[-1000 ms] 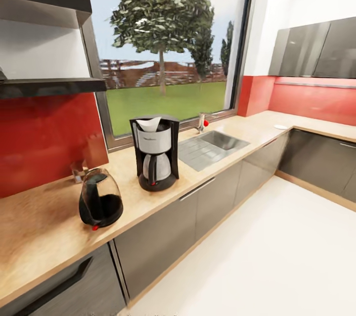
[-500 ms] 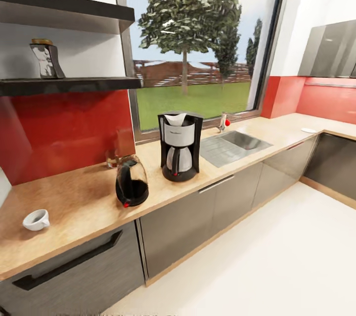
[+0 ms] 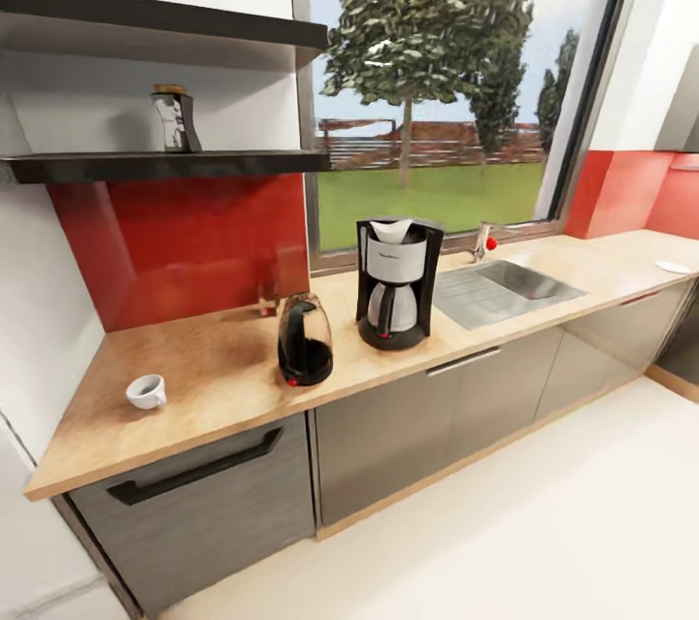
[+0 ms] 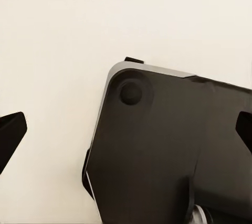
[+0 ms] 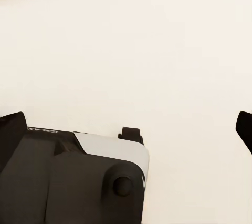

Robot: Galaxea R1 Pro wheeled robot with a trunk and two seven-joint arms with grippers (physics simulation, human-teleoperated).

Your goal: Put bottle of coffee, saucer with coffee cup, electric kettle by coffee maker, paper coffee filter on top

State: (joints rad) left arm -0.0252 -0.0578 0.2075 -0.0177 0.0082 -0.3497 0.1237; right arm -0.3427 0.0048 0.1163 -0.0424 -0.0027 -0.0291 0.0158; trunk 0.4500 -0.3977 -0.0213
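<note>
**Coffee station partly set; jar up on shelf, cup apart from the group**

Head view. Coffee maker [image 3: 396, 283] stands upright on the kitchen countertop [image 3: 204, 377], just beside the sink's drainboard [image 3: 473, 298]. A white paper coffee filter [image 3: 391, 231] sits in its top. Judged: this item is done.

Electric kettle [image 3: 305, 341] stands upright at about 8 o'clock from the coffee maker, near it, not touching. Judged: close enough to count as next to it.

Bottle of coffee [image 3: 176, 119] stands on the lower kitchen shelf [image 3: 165, 164], at about 10 o'clock from the coffee maker and well apart from it. Not yet moved; judged the largest step left.

Coffee cup [image 3: 147, 392] rests directly on the surface, well apart at 8 o'clock from the kettle, toward the wall end of the run. No saucer under it. A small white disc [image 3: 672, 267] lies on the far surface past the sink, at 3 o'clock from the coffee maker; too small to confirm as the saucer.

Arm pose. Left wrist view: left gripper [image 4: 126, 129], dark fingers [image 4: 10, 134] at opposite edges of the frame, spread wide, nothing between them; beyond them a dark part of the robot's own body [image 4: 168, 150] and pale floor [image 4: 63, 34]. Right wrist view: right gripper [image 5: 126, 126], fingers [image 5: 10, 132] likewise wide apart, empty, over the same kind of body part [image 5: 68, 182] and floor. Judged: both arms hang stowed, pointing down, while the robot stands back from the surface; nothing within reach.
</note>
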